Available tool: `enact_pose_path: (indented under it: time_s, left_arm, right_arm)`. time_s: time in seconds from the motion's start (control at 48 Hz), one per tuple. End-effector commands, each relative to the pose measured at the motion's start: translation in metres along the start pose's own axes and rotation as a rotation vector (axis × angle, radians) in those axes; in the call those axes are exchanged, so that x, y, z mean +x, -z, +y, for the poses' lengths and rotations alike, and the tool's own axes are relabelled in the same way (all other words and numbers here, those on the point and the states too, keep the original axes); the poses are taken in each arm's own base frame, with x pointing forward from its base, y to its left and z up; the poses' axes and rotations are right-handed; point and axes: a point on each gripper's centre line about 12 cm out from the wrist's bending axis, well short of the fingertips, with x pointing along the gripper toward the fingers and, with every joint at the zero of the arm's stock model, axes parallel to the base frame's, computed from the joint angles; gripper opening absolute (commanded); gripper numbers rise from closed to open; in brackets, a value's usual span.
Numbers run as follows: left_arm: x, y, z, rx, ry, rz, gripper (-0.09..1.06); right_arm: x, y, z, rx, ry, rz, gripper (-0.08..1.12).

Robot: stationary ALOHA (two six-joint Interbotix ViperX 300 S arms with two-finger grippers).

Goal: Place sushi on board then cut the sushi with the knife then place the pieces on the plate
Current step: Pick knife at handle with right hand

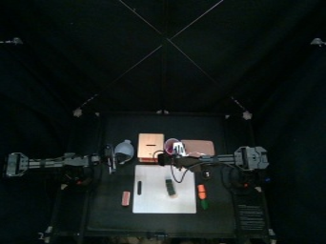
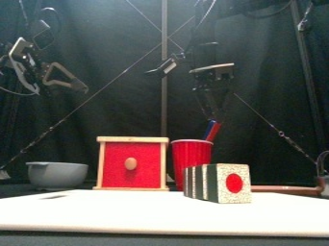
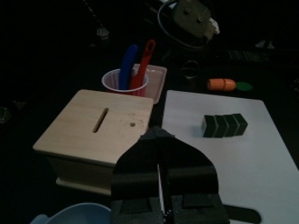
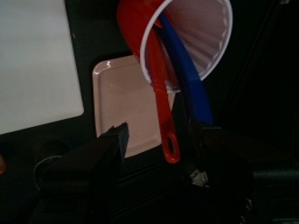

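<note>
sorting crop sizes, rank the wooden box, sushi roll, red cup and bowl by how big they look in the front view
1. wooden box
2. sushi roll, nearest the camera, which inflates it
3. red cup and bowl: too alike to rank

Dim booth, glare on white board (image 2: 129,213)
</note>
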Motion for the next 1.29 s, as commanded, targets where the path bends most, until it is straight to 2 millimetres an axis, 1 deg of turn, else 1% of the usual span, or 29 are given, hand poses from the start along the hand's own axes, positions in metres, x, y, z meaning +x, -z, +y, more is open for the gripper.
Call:
enact_pose_path:
  time_s: [0.021,0.229,0.292,0.646,0.917,1.167,1.292]
  left_arm:
    - [0.001,-0.004,0.000,0.003,-0.002,-0.012,-0.01]
    - [0.001,-0.002,0.001,0.001,-0.005,-0.006,-0.01]
    - [0.001,0.000,0.000,0.000,-0.002,-0.002,-0.01]
    - [0.000,0.001,0.001,-0.001,-0.005,0.002,-0.01]
    - [0.000,0.001,0.001,0.001,-0.005,0.003,-0.01]
    - [0.000,0.002,0.000,0.001,-0.002,0.005,-0.01]
    - [0.000,0.002,0.001,0.001,-0.005,0.005,-0.01]
  right_arm:
    - [-0.005,0.000,-0.011,0.010,0.005,-0.017,0.88]
    - [0.006,-0.004,-0.013,0.001,-0.021,0.007,0.78]
    - [0.009,-0.003,-0.014,0.005,-0.024,0.016,0.76]
    - [0.020,0.000,-0.015,0.005,-0.042,0.047,0.75]
    - [0.022,0.000,-0.016,0.005,-0.043,0.052,0.72]
    - [0.024,0.000,-0.015,0.007,-0.051,0.057,0.57]
    - [0.026,0.000,-0.015,0.005,-0.050,0.064,0.53]
